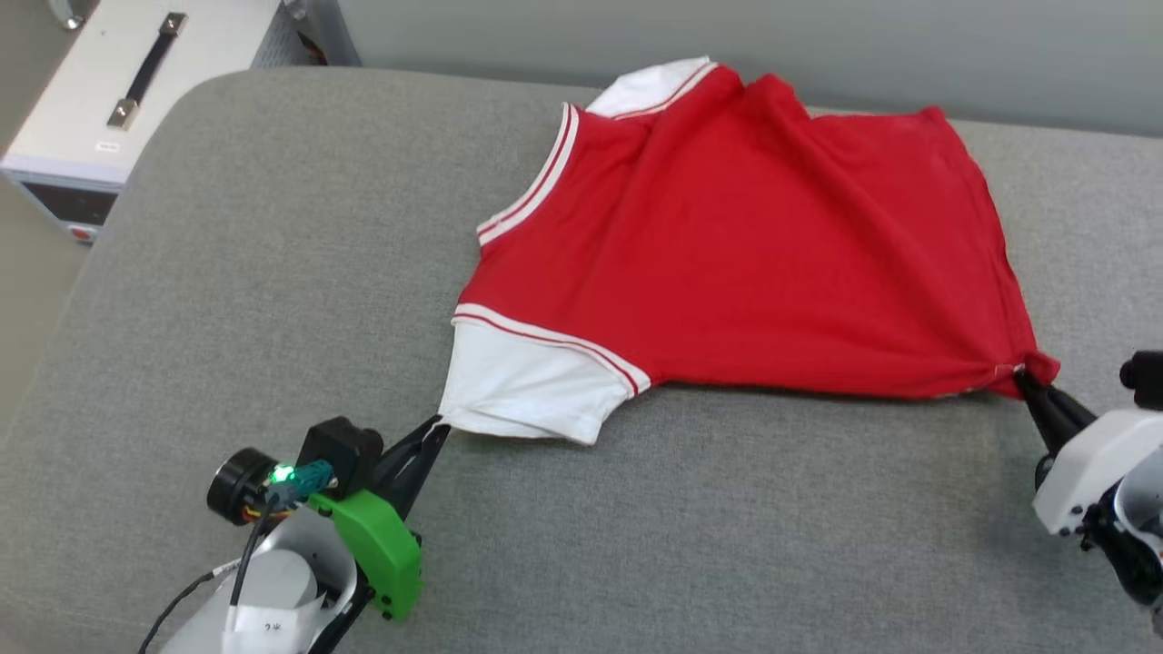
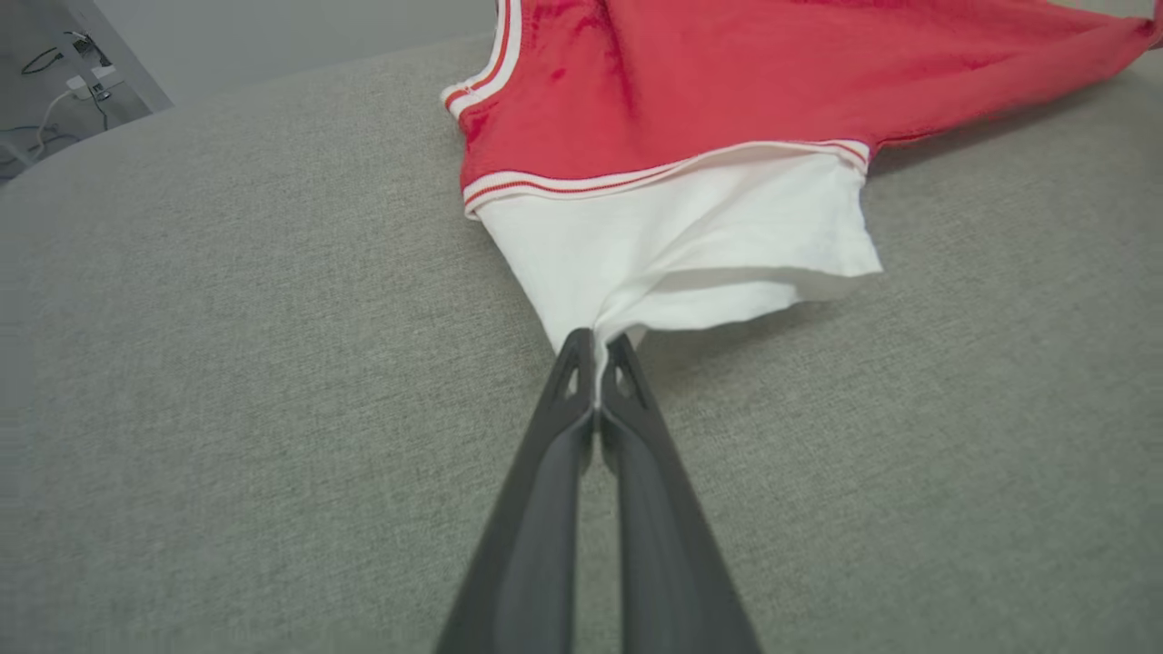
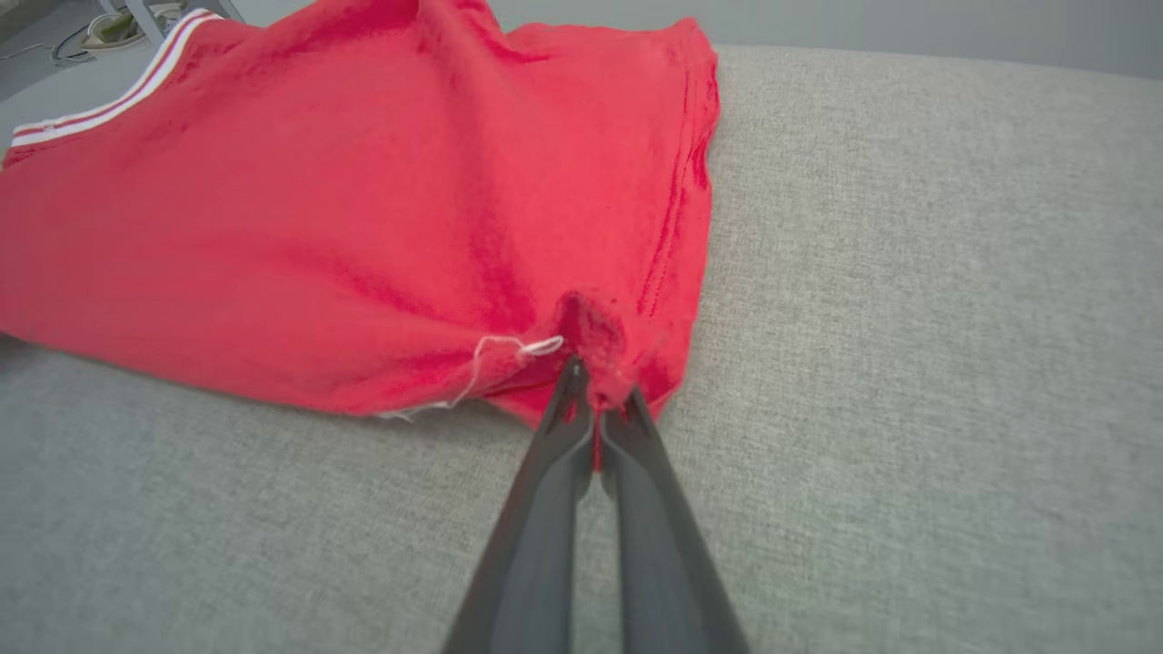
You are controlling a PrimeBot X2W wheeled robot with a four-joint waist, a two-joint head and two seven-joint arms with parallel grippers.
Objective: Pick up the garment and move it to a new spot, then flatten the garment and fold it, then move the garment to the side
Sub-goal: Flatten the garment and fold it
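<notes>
The garment (image 1: 727, 245), a red jersey T-shirt with white sleeves and red-white striped trim, lies spread on the grey cushioned surface (image 1: 273, 300) with its plain red side up. My left gripper (image 1: 440, 425) is shut on the edge of the near white sleeve (image 2: 690, 245), pinching the cloth at the fingertips (image 2: 597, 350). My right gripper (image 1: 1022, 377) is shut on the red hem corner (image 3: 595, 350), where a loose white thread hangs. The cloth is drawn taut between the two grips, with ridges running toward the right corner.
A white case with a black handle (image 1: 136, 82) stands beyond the surface's far left corner. A grey wall (image 1: 818, 36) runs behind the far edge. Bare grey fabric (image 1: 681, 545) stretches in front of the shirt and to its left.
</notes>
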